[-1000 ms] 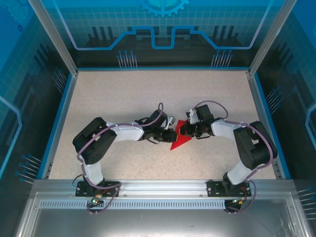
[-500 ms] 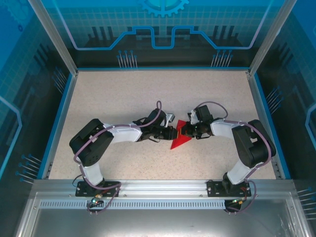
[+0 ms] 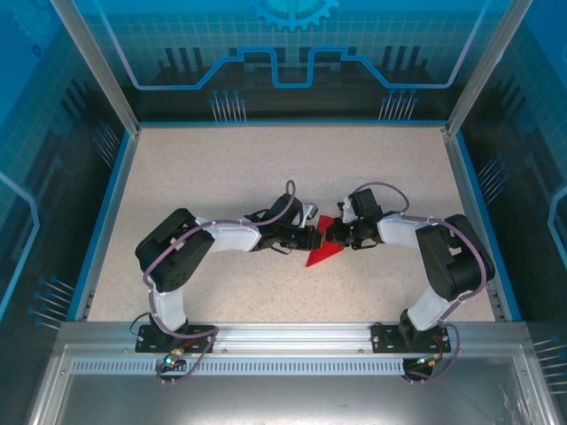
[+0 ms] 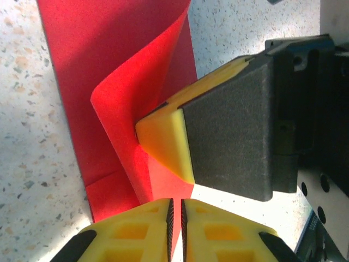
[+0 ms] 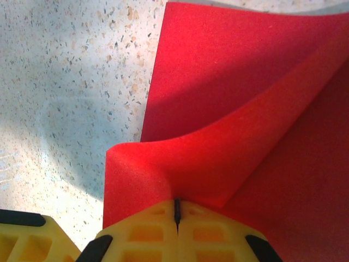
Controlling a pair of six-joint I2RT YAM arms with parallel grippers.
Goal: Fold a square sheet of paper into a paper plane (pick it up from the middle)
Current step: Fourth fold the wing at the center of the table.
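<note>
1. Near the middle of the counter [image 3: 204, 168], a little toward its near edge, the red paper sheet [image 3: 319, 254] lies between the tips of the left arm [image 3: 221, 237] and the right arm [image 3: 403, 232]. Its lower layer rests flat on the speckled surface.
2. Done so far, as I judge it: from above the sheet shows as a narrow wedge pointing toward the near edge, not as a square. At least one fold therefore seems to be made. The left wrist view also shows a faint crease across one corner.
3. The step in hand is another fold. A flap [image 5: 180, 164] rises off the flat layer in a soft, rounded curve, with no sharp crease where it bends.
4. The right jaws are clenched on the edge of that flap. The left jaws stand almost together and are still closing at the sheet's edge close by, so both grippers sit tip to tip at the same spot.
5. What is left: the flap has to be laid down, lined up and pressed flat, and the later folds must follow. Nothing yet shows a slim dart with a centre ridge, so I put the task at an early-to-middle stage.
</note>
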